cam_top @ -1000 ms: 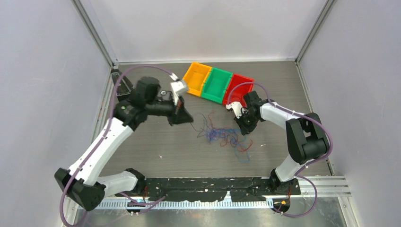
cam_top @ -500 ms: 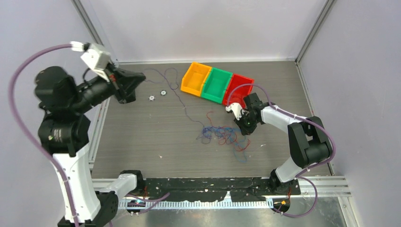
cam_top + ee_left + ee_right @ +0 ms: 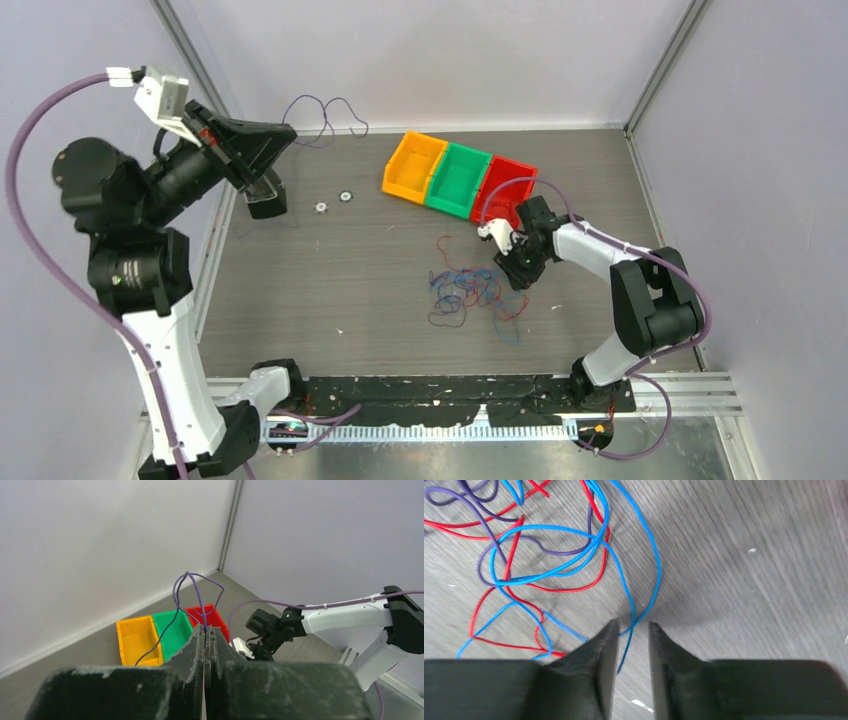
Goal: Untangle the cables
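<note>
My left gripper (image 3: 288,130) is raised high at the back left and shut on a thin purple cable (image 3: 347,104) that loops in the air beyond its tip. In the left wrist view the jaws (image 3: 205,629) pinch this cable (image 3: 200,597). The tangle of red, blue and purple cables (image 3: 470,290) lies mid-table. My right gripper (image 3: 515,272) sits low at the tangle's right edge. In the right wrist view it is open (image 3: 631,625), with a blue cable (image 3: 655,560) running between its fingers, beside red (image 3: 594,582) and purple (image 3: 559,553) strands.
Orange (image 3: 415,165), green (image 3: 458,178) and red (image 3: 505,185) bins stand in a row at the back. Two small washers (image 3: 322,207) lie at the back left near a black block (image 3: 265,200). Grey walls enclose the table.
My left arm swung up and to the back left, drawing the purple cable out of the tangle until it hangs free. The tangle shifted slightly. My right gripper stayed at the tangle's right edge.
</note>
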Motion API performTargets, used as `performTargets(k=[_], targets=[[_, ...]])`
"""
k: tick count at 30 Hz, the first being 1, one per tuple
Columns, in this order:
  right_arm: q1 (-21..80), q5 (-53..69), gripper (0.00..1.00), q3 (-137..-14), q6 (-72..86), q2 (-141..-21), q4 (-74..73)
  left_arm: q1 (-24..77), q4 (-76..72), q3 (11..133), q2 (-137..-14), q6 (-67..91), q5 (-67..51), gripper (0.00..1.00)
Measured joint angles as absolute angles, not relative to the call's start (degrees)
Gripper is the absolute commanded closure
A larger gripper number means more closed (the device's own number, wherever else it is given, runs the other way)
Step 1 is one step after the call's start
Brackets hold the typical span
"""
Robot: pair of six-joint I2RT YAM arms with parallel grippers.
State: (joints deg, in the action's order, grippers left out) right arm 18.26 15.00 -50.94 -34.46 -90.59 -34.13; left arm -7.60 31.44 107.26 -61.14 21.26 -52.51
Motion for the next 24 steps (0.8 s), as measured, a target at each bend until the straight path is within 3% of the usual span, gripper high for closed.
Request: performTargets(k=[4, 13, 24], targets=[[18.17, 16.67, 0.37, -53.78, -33.43, -90.56, -38.5, -6.35, 29.71, 102.94, -62.92, 22.22, -51.09, 1.0], [17.72, 20.49, 0.09, -61.95, -30.33, -84.62, -43.99, 6.68, 27.0, 100.18, -70.54, 17.23, -43.44, 1.0], [9.82, 28.18, 0.01, -67.55, -24.82, -81.6, -47.55, 17.06, 16.75, 104.53, -89.67, 16.03, -36.32, 1.0]])
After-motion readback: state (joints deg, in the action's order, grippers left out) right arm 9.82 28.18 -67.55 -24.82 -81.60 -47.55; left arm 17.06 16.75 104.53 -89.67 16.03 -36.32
